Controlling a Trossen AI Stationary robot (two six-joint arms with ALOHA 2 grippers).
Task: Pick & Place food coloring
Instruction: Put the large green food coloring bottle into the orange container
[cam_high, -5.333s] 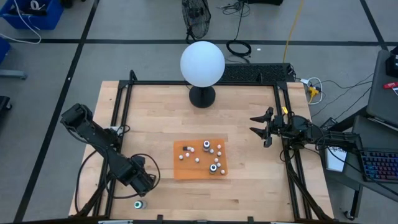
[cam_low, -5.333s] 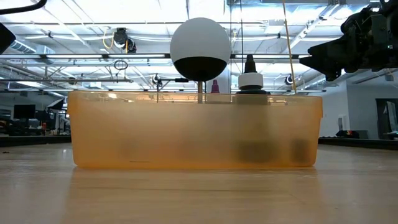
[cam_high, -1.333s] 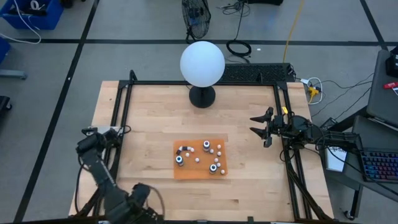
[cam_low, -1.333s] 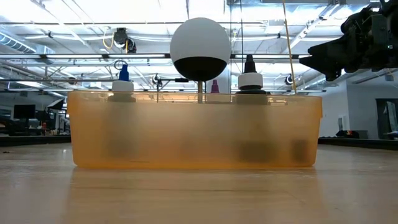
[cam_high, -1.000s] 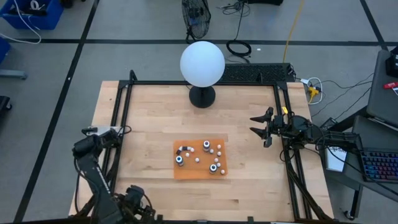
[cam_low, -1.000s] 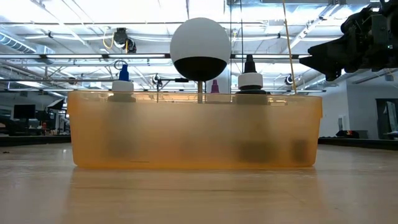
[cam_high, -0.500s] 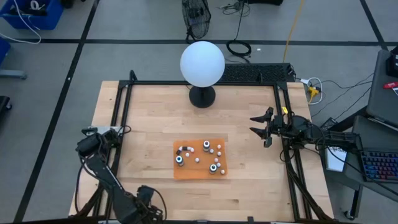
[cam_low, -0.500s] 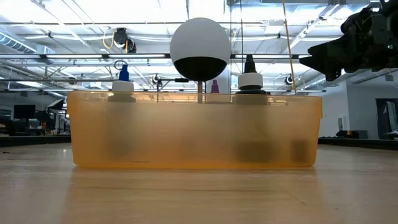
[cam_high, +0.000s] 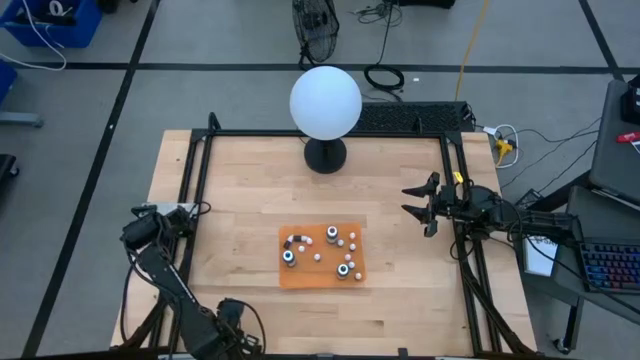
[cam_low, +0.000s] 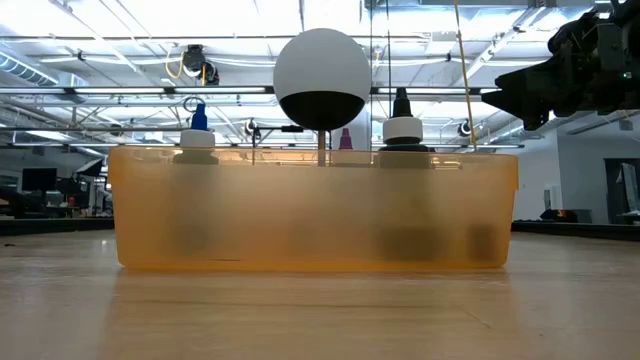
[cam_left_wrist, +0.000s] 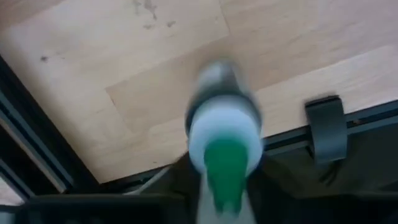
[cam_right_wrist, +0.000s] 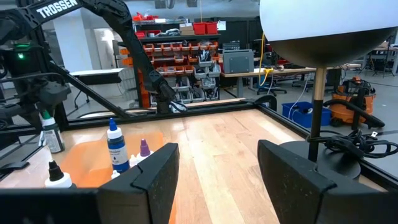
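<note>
- Green-tip bottle (cam_left_wrist: 225, 146): at bench (cam_high: 250, 190) edge, approx 7 o'clock, next to black frame rail (cam_left_wrist: 323, 127), well apart from the other food coloring.
- Left fingers (cam_high: 232, 322) are at that bottle. Mostly closed and still closing; can't tell whether they have hold of it; wrist view is blurred.
- Risk: bottle is small, round and smooth. An off-centre pinch prob squirts it out, and this near the edge it could roll off the bench or jam against the rail.
- Risk: a grip high on the cap may let the body swing or tilt on lift.
- Risk at drop: orange tray (cam_high: 300, 278), just 6 o'clock of centre, has raised walls. A low carry would clip the wall.
- Tray is crowded w/ bottles (cam_high: 331, 236), incl a blue-tip one (cam_low: 199, 130) standing upright. Setting down among them may topple some.
- White globe lamp (cam_high: 325, 102) at 12 o'clock: off the route.
- Right fingers (cam_high: 408, 200) at 3 o'clock, spread wide, empty, waiting; not in the way.
</note>
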